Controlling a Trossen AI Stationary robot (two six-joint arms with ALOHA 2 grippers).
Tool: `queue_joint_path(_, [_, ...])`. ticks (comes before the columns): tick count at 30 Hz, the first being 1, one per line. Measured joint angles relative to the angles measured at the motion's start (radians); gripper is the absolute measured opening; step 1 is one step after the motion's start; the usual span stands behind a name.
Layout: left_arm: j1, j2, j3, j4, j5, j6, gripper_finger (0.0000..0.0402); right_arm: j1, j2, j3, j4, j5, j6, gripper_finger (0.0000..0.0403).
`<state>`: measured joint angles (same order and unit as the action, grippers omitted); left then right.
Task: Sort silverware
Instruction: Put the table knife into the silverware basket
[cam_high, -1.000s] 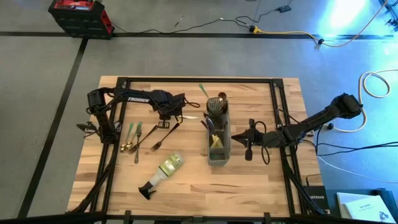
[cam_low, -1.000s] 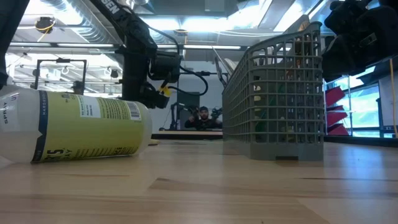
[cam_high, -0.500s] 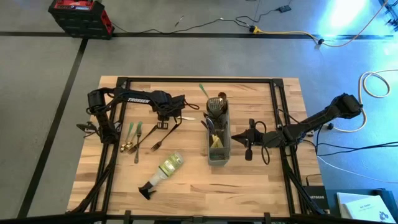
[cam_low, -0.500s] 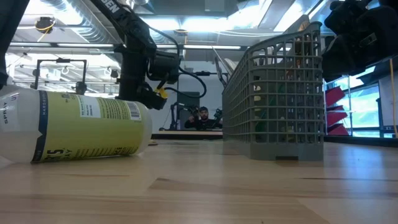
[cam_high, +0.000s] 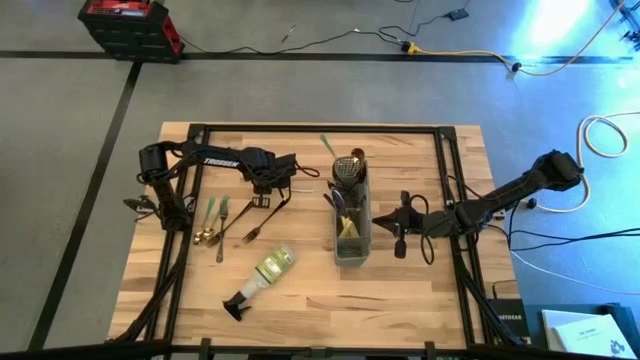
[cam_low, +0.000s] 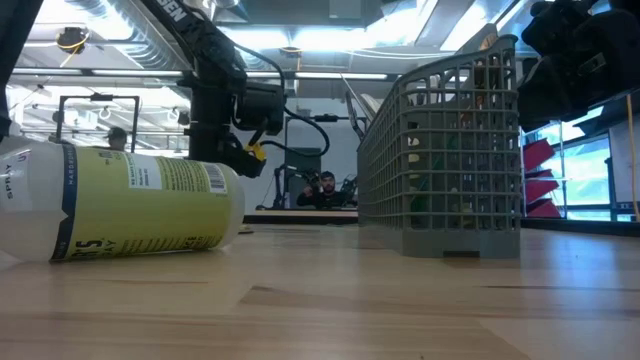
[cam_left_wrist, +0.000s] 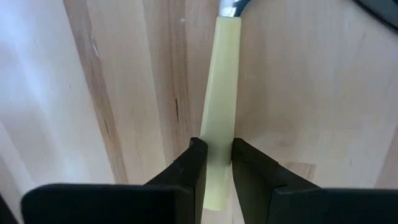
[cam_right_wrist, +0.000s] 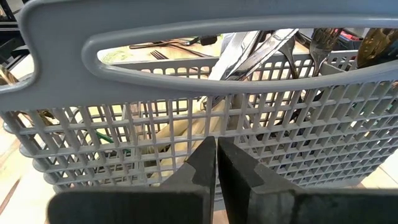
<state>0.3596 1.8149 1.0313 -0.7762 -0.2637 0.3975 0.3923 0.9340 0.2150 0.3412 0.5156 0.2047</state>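
Your left claw is clamped on the cream handle of a knife, and that handle runs straight out ahead of the fingers, lying flat on the wooden surface. So the long axis is in line with the claw, not across it. From above, this claw sits on the left half of the surface, and the grey caddy stands well apart to its right. Your carry runs rightward across bare wood, which looks like free room.

Mind what lies just in front of the claw: loose forks and green-handled pieces lie close together there, and the spray bottle lies on its side nearer the front edge. I judge a lift before any sideways travel would keep the blade off them.

Your right claw is shut on nothing and waits just beside the caddy's right wall, its fingers pointing at the mesh. The left arm is plainly the nearer one to the loose pieces.
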Motion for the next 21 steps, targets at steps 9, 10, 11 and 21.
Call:
queue_joint_path(9, [-0.007, 0.001, 0.002, -0.001, -0.003, -0.001, 0.0054, 0.000, 0.000, 0.000, 0.000, 0.000, 0.000, 0.0000])
queue_joint_path(10, [-0.007, 0.002, 0.002, 0.000, -0.003, -0.003, 0.0054, 0.000, 0.000, 0.000, 0.000, 0.000, 0.000, 0.0000])
queue_joint_path(11, [-0.007, 0.002, 0.002, 0.000, -0.003, -0.004, 0.0054, 0.000, 0.000, 0.000, 0.000, 0.000, 0.000, 0.0000])
queue_joint_path(21, [-0.012, 0.002, 0.000, 0.001, -0.016, -0.020, 0.0054, 0.000, 0.000, 0.000, 0.000, 0.000, 0.000, 0.0000])
